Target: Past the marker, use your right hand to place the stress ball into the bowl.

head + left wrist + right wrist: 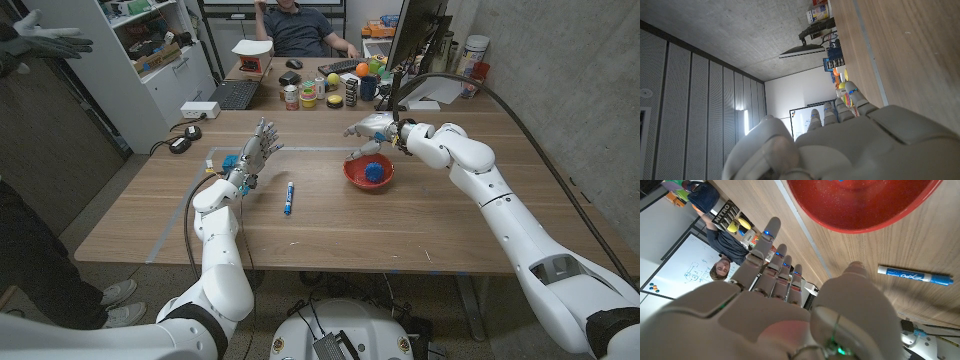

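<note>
Now the right hand [372,127] hangs just behind the red bowl [352,174], fingers [771,267] apart and stretched out, nothing in them. From the right wrist view the fingers reach along the wood past the bowl's rim [860,217], palm empty. The stress ball [374,171], blue and round, with no long axis to speak of, sits inside the bowl, toward its right side, free of the hand. The bowl stands upright on the surface [330,235], right of middle, with bare wood in front of it and to its right out to the edge.

Over to the marker [288,197]: blue barrel, lying flat on the wood left of the bowl and well apart from it, its long axis running roughly from the near edge toward the far edge, tilted a little. In the right wrist view the marker [914,275] shows its white label band. Which end carries the cap is hard to tell.

The left hand [255,148] stands raised above the surface on the left, fingers spread and pointing forward, holding nothing. A small blue object [229,162] lies just beside it. A strip of pale tape [182,213] runs along the surface's left part.

Behind, a second desk carries a keyboard [233,95], cans and coloured toys, and a seated person [300,28] is at it.
</note>
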{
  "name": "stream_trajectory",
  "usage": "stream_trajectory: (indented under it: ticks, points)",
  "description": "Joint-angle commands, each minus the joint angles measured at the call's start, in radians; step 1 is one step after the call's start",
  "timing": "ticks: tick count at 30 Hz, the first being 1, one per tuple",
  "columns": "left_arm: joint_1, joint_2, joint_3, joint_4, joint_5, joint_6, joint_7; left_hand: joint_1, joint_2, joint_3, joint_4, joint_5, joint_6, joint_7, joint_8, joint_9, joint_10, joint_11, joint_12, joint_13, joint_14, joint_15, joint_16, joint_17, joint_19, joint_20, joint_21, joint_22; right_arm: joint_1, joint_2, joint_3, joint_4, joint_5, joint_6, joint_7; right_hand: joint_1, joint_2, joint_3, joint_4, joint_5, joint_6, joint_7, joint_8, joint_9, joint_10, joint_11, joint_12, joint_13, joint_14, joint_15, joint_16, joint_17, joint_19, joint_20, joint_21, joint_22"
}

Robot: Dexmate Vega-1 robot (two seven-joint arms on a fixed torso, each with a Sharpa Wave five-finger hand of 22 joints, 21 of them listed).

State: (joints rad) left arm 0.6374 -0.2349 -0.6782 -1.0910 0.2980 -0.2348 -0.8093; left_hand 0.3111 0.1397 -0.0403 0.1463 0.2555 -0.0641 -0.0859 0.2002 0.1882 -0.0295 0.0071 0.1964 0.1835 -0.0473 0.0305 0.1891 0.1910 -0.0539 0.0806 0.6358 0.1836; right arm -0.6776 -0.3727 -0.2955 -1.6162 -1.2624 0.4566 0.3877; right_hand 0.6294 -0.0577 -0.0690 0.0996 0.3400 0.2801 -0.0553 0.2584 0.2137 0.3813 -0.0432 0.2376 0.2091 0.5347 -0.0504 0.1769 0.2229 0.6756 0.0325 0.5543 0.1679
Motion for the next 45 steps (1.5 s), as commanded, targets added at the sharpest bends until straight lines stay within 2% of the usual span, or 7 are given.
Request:
stream_trajectory:
  ticks: [1, 13, 17, 26, 38, 39, 45]
  points:
    - [-0.002, 0.002, -0.002, 0.003, 0.001, -0.002, -0.001, -0.008, 0.001, -0.006, 0.001, 0.007, -0.001, -0.005, 0.000, 0.002, -0.007, -0.001, 0.003, 0.005, -0.010, 0.003, 0.004, 0.002, 0.004, 0.001, -0.003, 0.004, -0.011, -0.006, 0.005, -0.041, -0.015, 0.001, -0.016, -0.007, 0.009, -0.013, 0.008, 0.008, -0.007, -0.003, -0.007, 0.000, -0.016, -0.001, -0.009, 0.000, -0.036, -0.085, 0.003, -0.002, -0.052, 0.031, -0.036, 0.004]
    - [0.000, 0.000, -0.002, -0.006, -0.001, 0.000, -0.005, -0.008, 0.000, -0.007, 0.000, 0.007, -0.002, -0.005, 0.000, 0.002, -0.007, -0.002, 0.003, 0.005, -0.010, 0.003, 0.004, 0.002, 0.005, 0.000, -0.004, 0.004, -0.014, -0.005, 0.011, -0.069, -0.023, -0.004, -0.011, -0.032, 0.024, -0.051, 0.025, 0.018, -0.040, 0.002, -0.030, -0.003, -0.102, 0.006, -0.034, -0.002, -0.187, -0.034, -0.003, -0.015, -0.258, 0.132, -0.170, 0.007]
    - [0.002, -0.002, -0.002, -0.011, -0.001, 0.001, -0.005, -0.008, 0.000, -0.007, 0.000, 0.007, -0.003, -0.005, 0.000, 0.002, -0.007, -0.001, 0.003, 0.005, -0.010, 0.002, 0.004, 0.002, 0.005, 0.001, -0.004, 0.004, -0.010, 0.000, 0.016, -0.072, -0.009, -0.002, 0.012, -0.063, 0.023, -0.076, 0.037, 0.018, -0.053, 0.005, -0.037, -0.003, -0.148, 0.013, -0.042, -0.003, -0.247, -0.006, -0.003, -0.018, -0.303, 0.176, -0.208, 0.007]
    - [0.009, -0.006, -0.001, -0.023, -0.002, 0.005, -0.006, -0.008, -0.001, -0.009, 0.000, 0.008, -0.004, -0.005, -0.001, 0.002, -0.008, -0.001, 0.003, 0.005, -0.010, 0.002, 0.003, 0.002, 0.005, 0.001, -0.006, 0.004, 0.000, 0.012, 0.035, -0.071, 0.045, 0.017, 0.042, -0.149, 0.025, -0.131, 0.058, 0.017, -0.126, 0.005, -0.060, -0.002, -0.239, 0.026, -0.047, -0.004, -0.358, 0.040, -0.002, -0.020, -0.413, 0.184, -0.296, 0.008]
    - [0.011, -0.009, 0.001, -0.027, -0.003, 0.003, -0.004, -0.008, -0.003, -0.010, -0.001, 0.008, -0.003, -0.006, 0.000, 0.002, -0.008, -0.002, 0.003, 0.005, -0.010, 0.003, 0.003, 0.002, 0.005, 0.000, -0.007, 0.004, 0.004, 0.026, 0.072, -0.064, 0.094, 0.039, 0.006, -0.197, 0.040, -0.158, 0.061, 0.018, -0.184, 0.001, -0.070, -0.003, -0.272, 0.028, -0.040, -0.005, -0.427, 0.064, -0.001, -0.021, -0.469, 0.184, -0.341, 0.009]
    - [0.012, -0.010, 0.001, -0.028, -0.003, 0.003, -0.004, -0.008, -0.003, -0.010, -0.001, 0.008, -0.003, -0.005, 0.000, 0.002, -0.008, -0.002, 0.003, 0.005, -0.010, 0.003, 0.003, 0.002, 0.005, 0.000, -0.007, 0.004, 0.004, 0.027, 0.076, -0.059, 0.103, 0.046, -0.005, -0.206, 0.045, -0.164, 0.060, 0.018, -0.208, 0.005, -0.073, -0.003, -0.303, 0.028, -0.047, -0.006, -0.435, 0.065, 0.003, -0.021, -0.478, 0.184, -0.348, 0.009]
    - [0.015, -0.013, 0.002, -0.035, -0.003, 0.005, -0.004, -0.009, -0.004, -0.011, -0.001, 0.008, -0.004, -0.006, -0.001, 0.002, -0.008, -0.001, 0.003, 0.005, -0.010, 0.002, 0.003, 0.002, 0.005, 0.001, -0.008, 0.004, 0.007, 0.028, 0.090, -0.051, 0.120, 0.070, -0.041, -0.209, 0.051, -0.168, 0.055, 0.019, -0.237, 0.009, -0.075, -0.003, -0.314, 0.032, -0.044, -0.006, -0.426, 0.066, 0.011, -0.023, -0.469, 0.181, -0.348, 0.010]
